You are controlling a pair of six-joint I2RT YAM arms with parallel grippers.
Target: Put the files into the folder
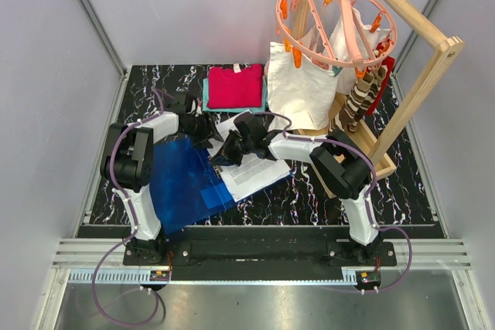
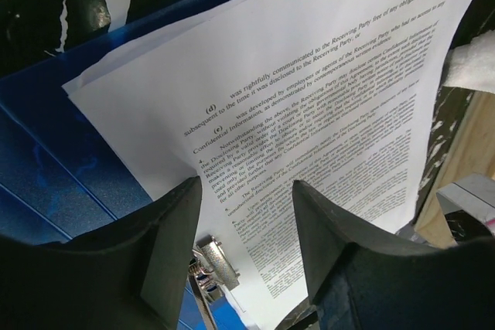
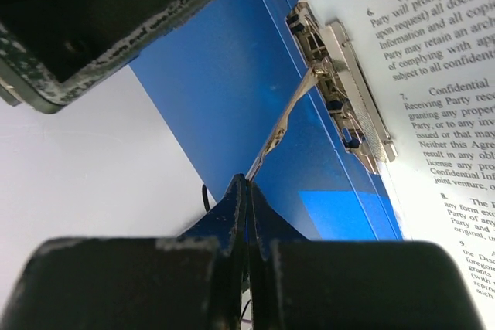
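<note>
The blue folder [image 1: 182, 179] lies open on the dark marbled table, left of centre. The files [image 1: 259, 171], white sheets with black print, lie on its right half against the spine. In the left wrist view the files [image 2: 309, 98] sit beside the metal spine clip [image 2: 216, 264]. My left gripper [image 2: 247, 214] hovers open over that edge with nothing between its fingers; in the top view the left gripper [image 1: 207, 130] is at the folder's far end. My right gripper [image 3: 249, 183] is shut, its tips pinching the clip's thin metal lever [image 3: 282, 121], which is raised off the folder [image 3: 224, 90].
Folded red and teal clothes [image 1: 234, 86] lie at the back. A white cloth bag [image 1: 300, 90] hangs from a pink peg hanger [image 1: 332, 21] on a wooden rack [image 1: 421, 83] at the right. Grey walls enclose the table.
</note>
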